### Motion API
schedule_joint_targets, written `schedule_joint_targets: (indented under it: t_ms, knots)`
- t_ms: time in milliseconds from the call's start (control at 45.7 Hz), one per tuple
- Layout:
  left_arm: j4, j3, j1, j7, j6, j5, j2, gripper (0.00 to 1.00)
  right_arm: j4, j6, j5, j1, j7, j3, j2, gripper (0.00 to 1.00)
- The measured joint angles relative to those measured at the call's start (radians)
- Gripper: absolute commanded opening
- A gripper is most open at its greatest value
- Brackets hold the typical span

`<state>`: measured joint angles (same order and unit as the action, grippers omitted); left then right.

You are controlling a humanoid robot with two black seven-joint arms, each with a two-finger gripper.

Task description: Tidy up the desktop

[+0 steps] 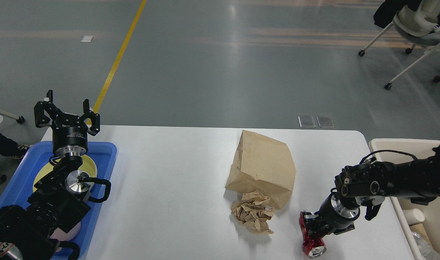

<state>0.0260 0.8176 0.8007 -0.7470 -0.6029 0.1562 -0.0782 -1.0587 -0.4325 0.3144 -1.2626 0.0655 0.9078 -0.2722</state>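
The white desktop [169, 180] carries a brown paper bag [263, 164], a crumpled brown paper wad [253, 215] just in front of it, and a crushed red can [312, 242] near the front right. My right gripper [314, 226] reaches down from the right, its fingers closed around the can's upper end. The can lies tilted with its silver end towards me. My left gripper [66, 113] is open and empty, held upright above the far end of the blue tray [106, 153].
The blue tray at the left edge holds a yellow plate [43, 174], partly hidden by my left arm. A cream bin [404, 143] stands off the right edge with a white cup [414, 216] inside. Office chairs [414, 25] stand far right on the floor.
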Motion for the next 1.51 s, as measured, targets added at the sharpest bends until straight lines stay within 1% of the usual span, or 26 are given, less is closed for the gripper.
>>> schedule_joint_targets:
  t_ms: [284, 372, 569, 722, 766, 788, 810, 832, 875, 941, 1094, 1204, 1247, 1335, 1510]
  knots:
    - [0.0, 0.0, 0.0, 0.0, 0.0, 0.0, 0.0, 0.96, 0.0, 0.006, 0.0, -0.032, 0.0, 0.001, -0.031, 0.0]
    - [0.0, 0.0, 0.0, 0.0, 0.0, 0.0, 0.0, 0.96, -0.013, -0.003, -0.004, -0.091, 0.001, 0.002, -0.08, 0.0]
    - [0.0, 0.0, 0.0, 0.0, 0.0, 0.0, 0.0, 0.96, -0.117, -0.013, -0.006, -0.296, 0.0, 0.005, -0.233, 0.0]
    - [0.0, 0.0, 0.0, 0.0, 0.0, 0.0, 0.0, 0.96, -0.137, -0.053, -0.006, -0.374, -0.001, 0.014, -0.282, 0.01]
    - [0.0, 0.0, 0.0, 0.0, 0.0, 0.0, 0.0, 0.96, -0.135, -0.064, -0.005, -0.379, -0.001, 0.016, -0.284, 0.24]
    - [0.0, 0.0, 0.0, 0.0, 0.0, 0.0, 0.0, 0.96, -0.134, -0.068, -0.005, -0.38, -0.001, 0.016, -0.285, 0.33]
    - [0.0, 0.0, 0.0, 0.0, 0.0, 0.0, 0.0, 0.96, -0.133, -0.069, -0.004, -0.38, -0.001, 0.016, -0.285, 0.39]
    - [0.0, 0.0, 0.0, 0.0, 0.0, 0.0, 0.0, 0.96, -0.132, -0.069, -0.003, -0.379, -0.001, 0.016, -0.285, 0.43]
    - [0.0, 0.0, 0.0, 0.0, 0.0, 0.0, 0.0, 0.96, -0.13, -0.065, -0.002, -0.372, -0.001, 0.015, -0.284, 0.45]
    - [0.0, 0.0, 0.0, 0.0, 0.0, 0.0, 0.0, 0.96, -0.129, -0.052, 0.0, -0.35, -0.001, 0.011, -0.277, 0.52]
    - [0.0, 0.0, 0.0, 0.0, 0.0, 0.0, 0.0, 0.96, -0.128, -0.035, 0.0, -0.299, -0.001, 0.007, -0.259, 0.77]
    - [0.0, 0.0, 0.0, 0.0, 0.0, 0.0, 0.0, 0.96, -0.127, -0.009, 0.0, -0.294, -0.001, 0.003, -0.253, 0.98]
    - [0.0, 0.0, 0.0, 0.0, 0.0, 0.0, 0.0, 0.96, -0.127, 0.002, 0.0, -0.294, -0.002, 0.002, -0.253, 1.0]
    - [0.0, 0.0, 0.0, 0.0, 0.0, 0.0, 0.0, 0.96, -0.127, 0.012, -0.004, -0.304, -0.003, 0.002, -0.255, 1.0]
    - [0.0, 0.0, 0.0, 0.0, 0.0, 0.0, 0.0, 0.96, -0.131, -0.013, -0.007, -0.362, -0.004, 0.015, -0.263, 1.0]
